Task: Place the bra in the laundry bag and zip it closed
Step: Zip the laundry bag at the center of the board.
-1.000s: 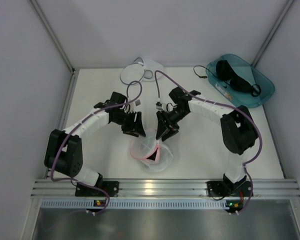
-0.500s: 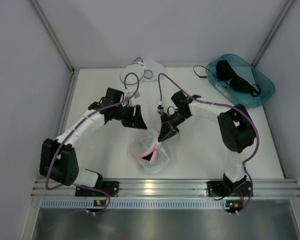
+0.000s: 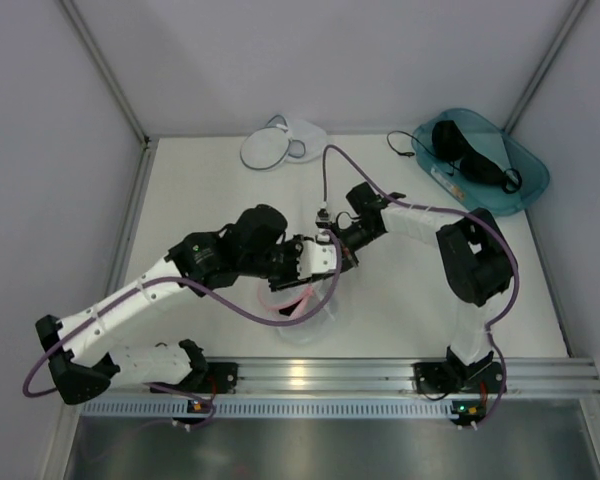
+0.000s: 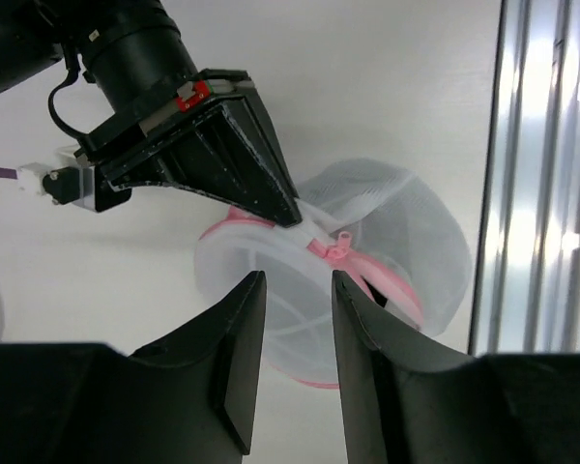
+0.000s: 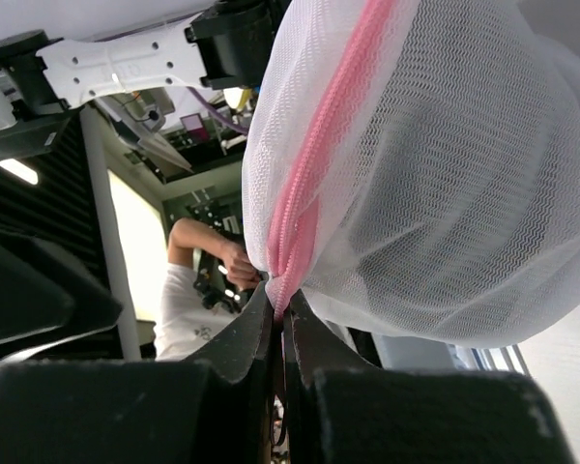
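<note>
The right gripper is clamped on the pink zip seam of a round white mesh laundry bag, which sits near the front edge of the table between the two arm bases. Seen from the right wrist, its fingertips are pressed together with the zip tape pinched between them, and the translucent netting bulges up and to the right. From the left wrist, the bag reads as two domed halves, one low and left and the other swelling to the right. The pink zip runs between them on a diagonal from upper left to lower right, and its small pink pull stands just beside the right gripper's tips. The left gripper hovers over the bag with its jaws parted and nothing between them. Whether anything lies inside the bag cannot be told. A black bra lies in the teal bin at the back right corner. A grey-rimmed mesh bag rests at the back centre, well apart from both arms.
</note>
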Robot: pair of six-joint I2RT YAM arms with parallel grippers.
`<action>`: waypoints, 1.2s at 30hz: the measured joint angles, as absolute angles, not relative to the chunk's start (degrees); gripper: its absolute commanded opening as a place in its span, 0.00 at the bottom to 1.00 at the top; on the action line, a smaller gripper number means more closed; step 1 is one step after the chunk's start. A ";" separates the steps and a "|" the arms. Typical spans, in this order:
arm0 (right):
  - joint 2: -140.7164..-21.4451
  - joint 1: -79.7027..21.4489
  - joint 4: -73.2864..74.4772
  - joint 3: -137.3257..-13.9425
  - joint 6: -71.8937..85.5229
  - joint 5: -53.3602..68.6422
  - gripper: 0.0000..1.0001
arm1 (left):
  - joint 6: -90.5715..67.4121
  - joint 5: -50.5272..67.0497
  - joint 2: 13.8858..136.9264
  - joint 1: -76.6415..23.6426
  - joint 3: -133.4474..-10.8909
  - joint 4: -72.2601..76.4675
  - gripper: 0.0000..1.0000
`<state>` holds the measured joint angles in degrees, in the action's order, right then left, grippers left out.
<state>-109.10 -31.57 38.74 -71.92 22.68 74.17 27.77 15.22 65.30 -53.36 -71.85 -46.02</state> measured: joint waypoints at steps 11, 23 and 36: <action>-108.68 -31.59 37.95 -70.02 26.41 78.00 0.00 | 43.16 0.34 67.42 -70.17 -69.04 -48.93 0.39; -107.92 -31.79 36.77 -69.25 28.75 79.92 0.00 | 50.65 -4.60 70.06 -75.00 -64.88 -48.75 0.40; -107.66 -32.10 36.36 -68.97 29.41 80.27 0.00 | 53.34 -7.53 72.55 -75.00 -62.81 -47.00 0.36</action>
<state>-107.66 -32.10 36.36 -68.97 29.41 80.27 53.34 -7.53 72.55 -75.00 -62.81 -47.00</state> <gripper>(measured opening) 0.017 0.372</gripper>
